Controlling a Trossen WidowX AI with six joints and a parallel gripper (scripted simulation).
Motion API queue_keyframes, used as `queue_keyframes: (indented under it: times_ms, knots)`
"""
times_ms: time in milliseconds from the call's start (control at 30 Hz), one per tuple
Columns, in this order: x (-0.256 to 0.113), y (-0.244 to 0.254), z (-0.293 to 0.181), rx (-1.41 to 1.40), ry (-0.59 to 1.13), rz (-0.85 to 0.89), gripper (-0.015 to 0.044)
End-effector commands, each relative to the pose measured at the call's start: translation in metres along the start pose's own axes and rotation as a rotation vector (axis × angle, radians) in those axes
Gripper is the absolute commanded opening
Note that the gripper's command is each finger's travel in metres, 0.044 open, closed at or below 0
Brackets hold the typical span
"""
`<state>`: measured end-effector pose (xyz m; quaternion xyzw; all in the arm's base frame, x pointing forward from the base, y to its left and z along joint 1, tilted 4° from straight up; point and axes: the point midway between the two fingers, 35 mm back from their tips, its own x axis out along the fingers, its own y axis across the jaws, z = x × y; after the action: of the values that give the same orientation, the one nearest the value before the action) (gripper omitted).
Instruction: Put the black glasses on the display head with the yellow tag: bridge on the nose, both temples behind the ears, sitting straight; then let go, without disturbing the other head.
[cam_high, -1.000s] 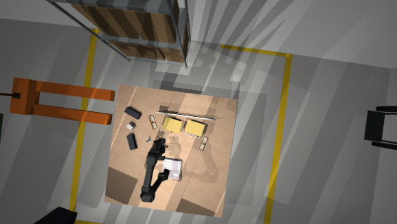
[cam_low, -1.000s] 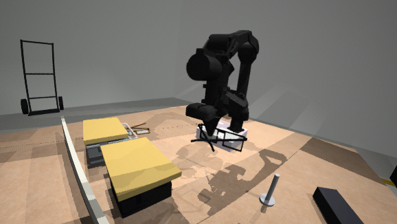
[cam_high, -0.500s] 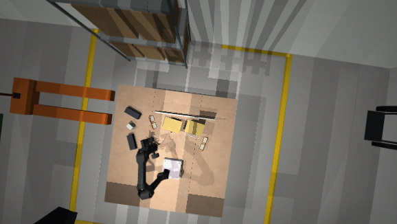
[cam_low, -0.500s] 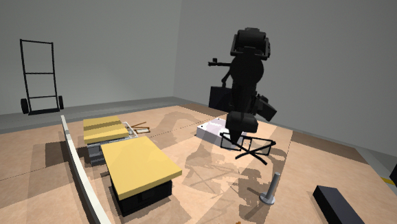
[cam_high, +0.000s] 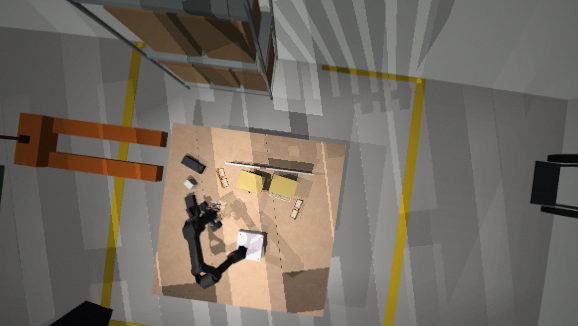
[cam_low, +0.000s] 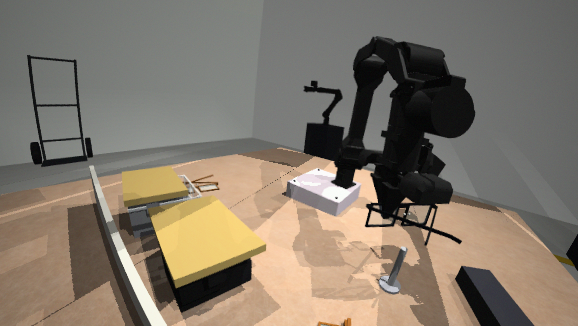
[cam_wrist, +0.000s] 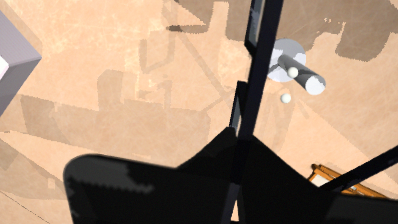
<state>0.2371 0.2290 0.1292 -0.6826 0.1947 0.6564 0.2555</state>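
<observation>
My gripper (cam_low: 387, 215) (cam_wrist: 234, 136) is shut on the black glasses (cam_low: 445, 235) (cam_wrist: 262, 65) and holds them above the table, with the frame crossing between the fingertips. The glasses' temples stick out below and beside the fingers. Two yellow-topped blocks stand side by side: one yellow top (cam_high: 250, 182) (cam_low: 207, 240) is over a black body, the other yellow top (cam_high: 283, 186) (cam_low: 154, 184) over a grey body with a white frame at its side. I cannot make out a nose or ears on either, nor tell which is the tagged head.
A grey post (cam_low: 398, 267) (cam_wrist: 300, 74) on a round base stands near the held glasses. A white panel (cam_low: 115, 230) runs behind the blocks. Brown-framed glasses (cam_high: 222, 178) and a second pair (cam_high: 296, 209) lie to either side. A dark box (cam_high: 193, 163) (cam_low: 492, 295) and white arm base (cam_high: 251, 240) (cam_low: 320, 192) also stand here.
</observation>
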Motion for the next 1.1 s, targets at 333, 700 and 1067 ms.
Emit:
queue_keyframes:
  times_ms: [333,700,1067]
  knots:
    - [0.031,-0.006,0.005,-0.029,0.004,-0.002,0.0000]
    - [0.059,-0.005,0.005,-0.029,0.004,-0.002,0.0000]
    - [0.060,0.002,0.011,-0.029,0.004,-0.001,0.0000]
